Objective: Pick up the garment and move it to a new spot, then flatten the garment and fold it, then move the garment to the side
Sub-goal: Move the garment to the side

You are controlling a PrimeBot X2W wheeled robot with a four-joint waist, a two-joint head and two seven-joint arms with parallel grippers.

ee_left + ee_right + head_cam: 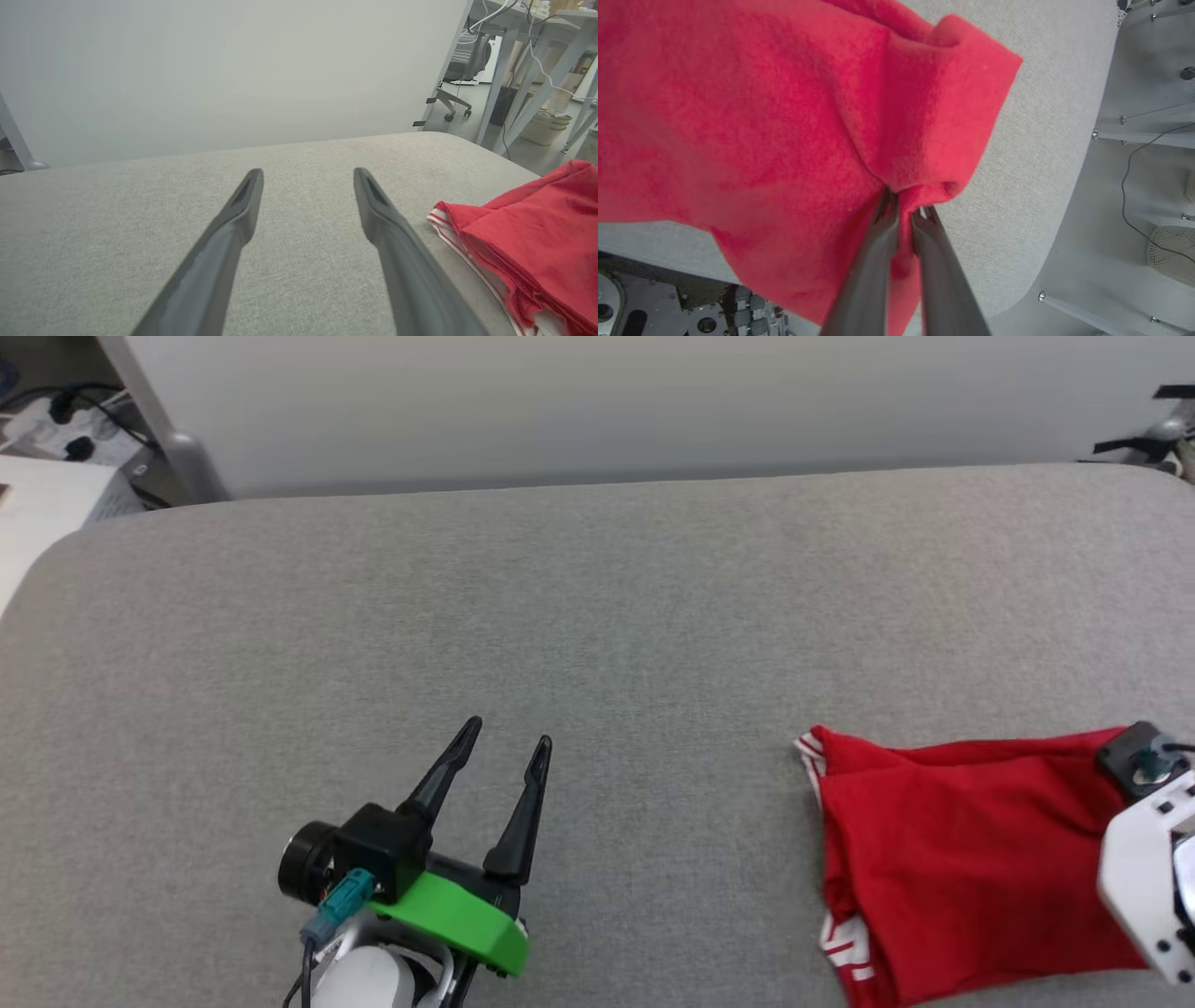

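Note:
The garment [962,859] is a red shirt with red-and-white striped trim, lying roughly folded at the right front of the grey padded table [597,644]. In the right wrist view my right gripper [906,210] is shut on a pinched fold of the garment [761,116], and part of the cloth hangs past the table's edge. In the head view the right wrist's white housing [1153,859] covers the garment's right end. My left gripper [509,742] hovers open and empty at the front left, well apart from the cloth. The left wrist view has the garment [537,242] to the right of my left gripper [308,179].
A pale wall panel [597,401] runs along the table's far edge. Desks, cables, a woven basket [546,126] and an office chair stand on the floor beyond the table's right end. The table's edge and rounded corner [1017,289] are close to the right gripper.

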